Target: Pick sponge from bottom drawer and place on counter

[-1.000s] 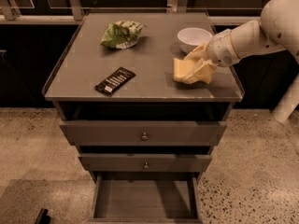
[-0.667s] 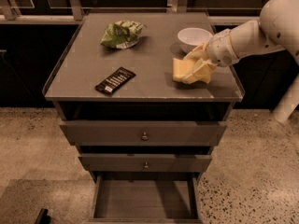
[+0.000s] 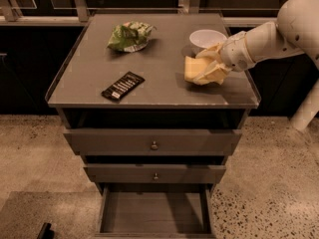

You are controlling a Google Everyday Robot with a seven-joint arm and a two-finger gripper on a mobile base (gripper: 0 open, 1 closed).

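Opening around the sponge [image 3: 195, 69] at the counter's [image 3: 149, 91] three o'clock, the gripper [image 3: 213, 66] could knock the white bowl [image 3: 207, 38] at its twelve.

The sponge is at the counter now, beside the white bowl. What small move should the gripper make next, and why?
Probably back away from the sponge. The gripper seems to be releasing the sponge low on the counter, beside the white bowl; the bottom drawer stands open without it.
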